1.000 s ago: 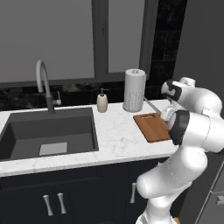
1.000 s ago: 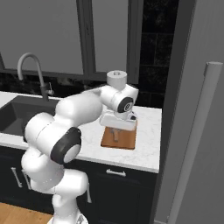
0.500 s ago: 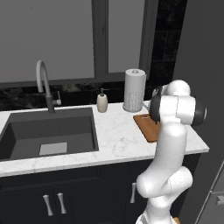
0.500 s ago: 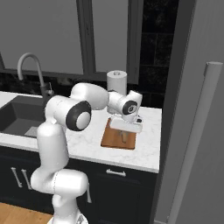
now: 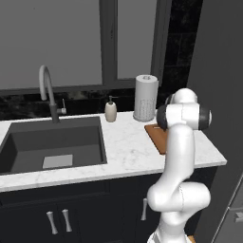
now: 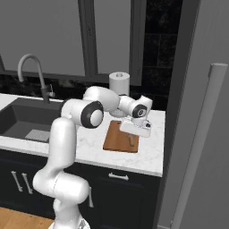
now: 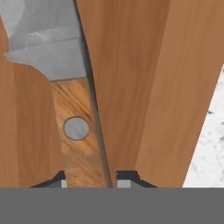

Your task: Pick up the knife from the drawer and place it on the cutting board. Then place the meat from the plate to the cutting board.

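So from the left base camera, the flat reddish-brown wooden cutting board [image 5: 157, 137] sits just right of the white paper towel roll [image 5: 145, 98], mostly hidden by the arm. From the right base camera, the two-finger gripper [image 6: 132, 139] hangs low over that board. Up close in the hand view, the slim knife with the light brown wooden handle [image 7: 78, 135] lies against the board, fingers pinched on the handle. I'd guess pulling up before fully letting go could drag it off the board's edge.
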{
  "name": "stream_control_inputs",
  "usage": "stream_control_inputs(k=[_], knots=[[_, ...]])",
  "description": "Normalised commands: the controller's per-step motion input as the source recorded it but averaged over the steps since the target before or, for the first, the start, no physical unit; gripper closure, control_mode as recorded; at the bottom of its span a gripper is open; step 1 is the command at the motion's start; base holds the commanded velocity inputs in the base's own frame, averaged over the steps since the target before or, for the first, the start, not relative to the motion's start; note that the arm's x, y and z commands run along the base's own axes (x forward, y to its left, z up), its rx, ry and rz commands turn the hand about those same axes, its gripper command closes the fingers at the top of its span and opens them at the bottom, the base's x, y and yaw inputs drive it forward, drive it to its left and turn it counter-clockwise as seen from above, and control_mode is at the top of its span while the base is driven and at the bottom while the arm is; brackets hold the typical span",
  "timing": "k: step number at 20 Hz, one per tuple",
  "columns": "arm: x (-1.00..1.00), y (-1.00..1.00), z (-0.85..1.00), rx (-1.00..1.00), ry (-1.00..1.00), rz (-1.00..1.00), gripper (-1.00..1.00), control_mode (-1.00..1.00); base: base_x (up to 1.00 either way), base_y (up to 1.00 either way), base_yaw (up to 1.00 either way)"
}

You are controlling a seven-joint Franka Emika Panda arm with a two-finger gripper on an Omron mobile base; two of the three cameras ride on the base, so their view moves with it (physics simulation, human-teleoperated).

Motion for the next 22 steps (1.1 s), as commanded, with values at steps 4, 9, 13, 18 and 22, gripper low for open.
stream_control_inputs(k=[4, 9, 13, 18, 22], knots=[[0.14, -0.06, -0.4, 0.0, 0.03, 0.0, 1.0, -1.0, 0.0, 0.0, 0.0], [0.01, 0.1, -0.35, 0.0, 0.04, 0.0, -1.0, -1.0, 0.0, 0.0, 0.0], [-0.08, 0.11, -0.01, 0.0, 0.0, 0.0, -1.0, -1.0, 0.0, 0.0, 0.0], [-0.27, 0.07, 0.14, -0.01, -0.06, 0.0, -1.0, -1.0, 0.0, 0.0, 0.0], [-0.19, 0.0, 0.57, -0.1, -0.12, 0.0, -1.0, -1.0, 0.0, 0.0, 0.0]])
